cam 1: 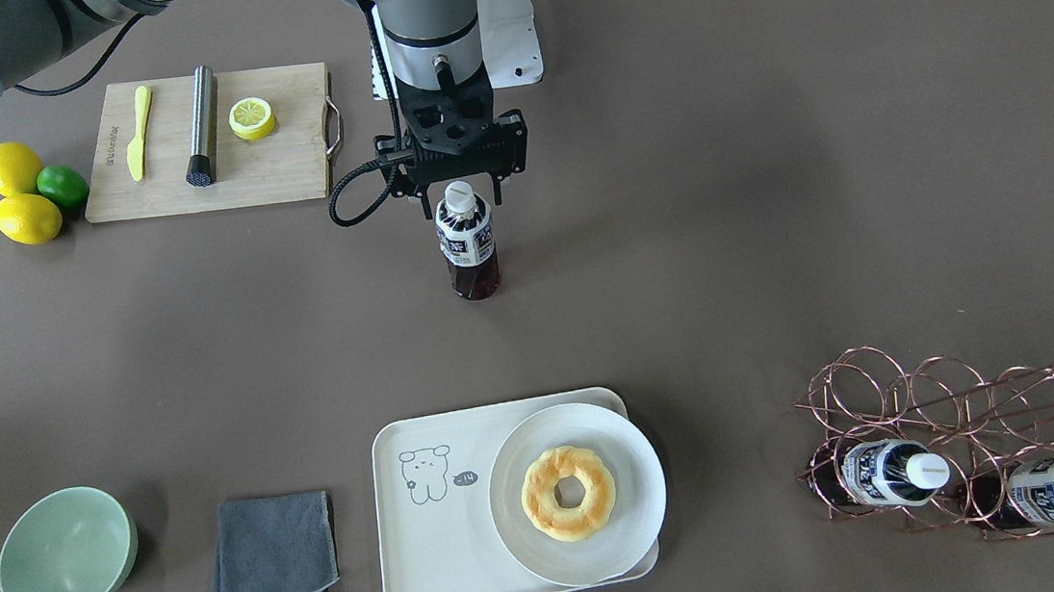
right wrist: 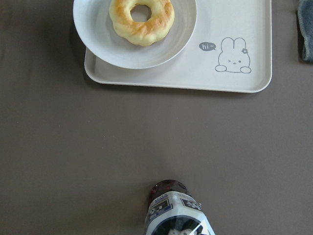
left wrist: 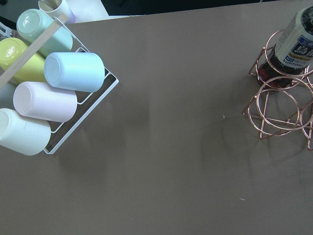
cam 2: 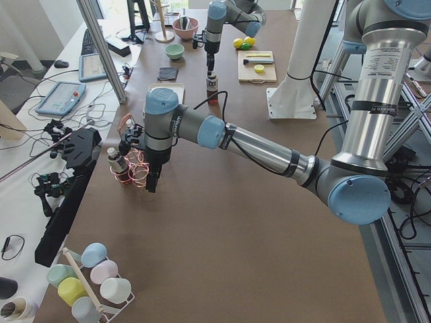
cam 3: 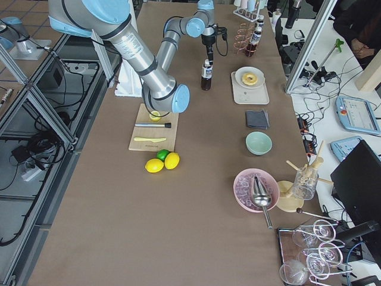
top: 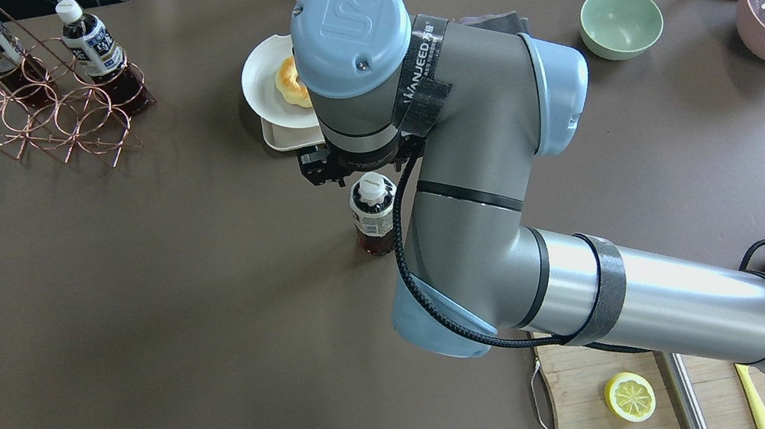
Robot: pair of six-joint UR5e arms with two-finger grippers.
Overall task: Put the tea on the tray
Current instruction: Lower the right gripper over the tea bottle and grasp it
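Front view: we log the tea (cam 1: 468,248) upright on the bare table, well apart from the tray (cam 1: 436,561), the right gripper (cam 1: 466,195) directly over its cap with jaws spread to either side, not pinching. Right wrist view: the tea sits at the bottom edge, the tray beyond it bearing a plate (right wrist: 90,24) with a doughnut (right wrist: 142,22). Left side view: the left gripper (cam 2: 152,183) hangs beside the wire rack (cam 2: 137,171); we cannot tell its opening.

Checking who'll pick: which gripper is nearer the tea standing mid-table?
Right. The right gripper is over the tea, at its cap; the left gripper is far off beside the wire rack.
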